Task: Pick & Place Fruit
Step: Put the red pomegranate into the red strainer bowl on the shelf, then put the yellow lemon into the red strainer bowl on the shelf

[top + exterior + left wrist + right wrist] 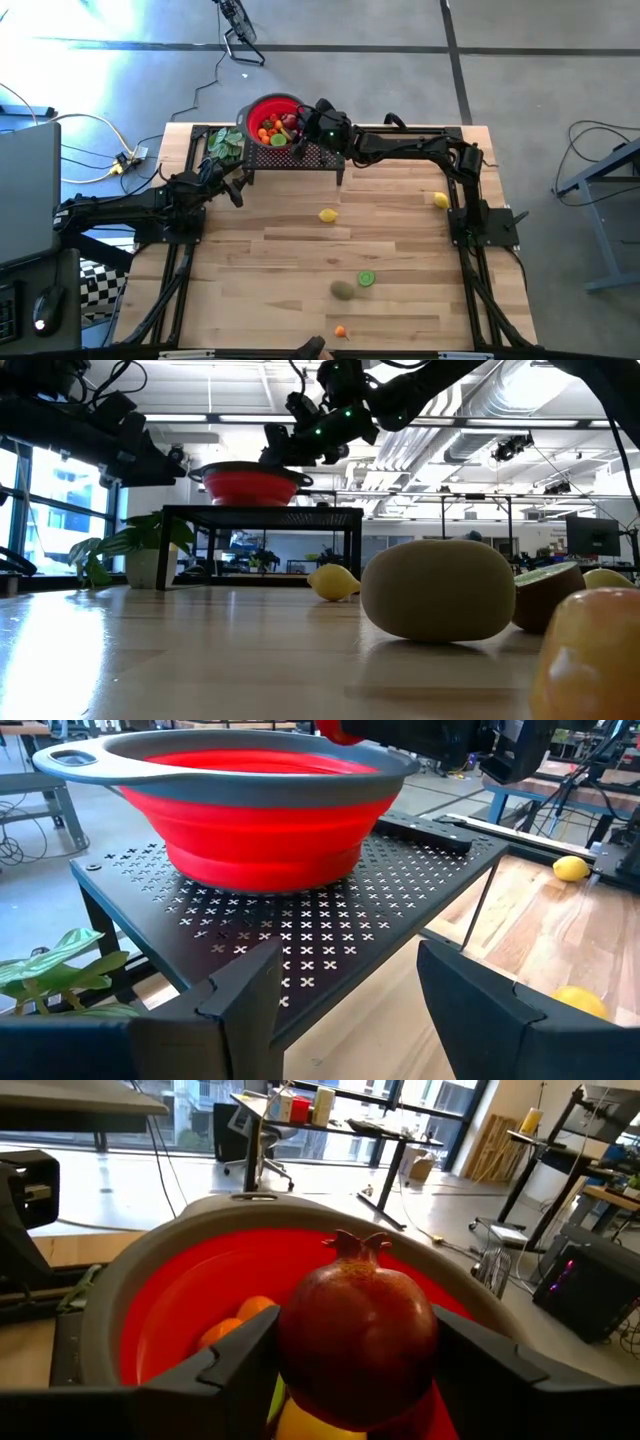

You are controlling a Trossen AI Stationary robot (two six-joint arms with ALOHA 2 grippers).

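Wooden tabletop on grey concrete floor, open workshop hall behind, with desks and ceiling ducts. Black perforated stand at far edge of tabletop, red collapsible bowl with grey rim on top of it, already loaded with several fruits: orange, red and green pieces. Green leafy bunch just beside stand, on the left arm's side.

Right gripper poised over bowl, fingers clamped on either side of a dark red pomegranate, crown upward, held above the bowl's red interior; orange pieces and something yellow seen below it in the bowl. From low view, same gripper hung just above bowl rim.

Left gripper near the stand's front corner, fingers spread apart with nothing between them, pointed at the stand and bowl.

Remaining on the bare wood: one lemon near mid-tabletop, another lemon close to the right arm's base, a kiwi half touching or just beside a brown kiwi toward the near edge, a small orange piece at the near edge. Kiwi large in low view, lemon farther back beyond it.
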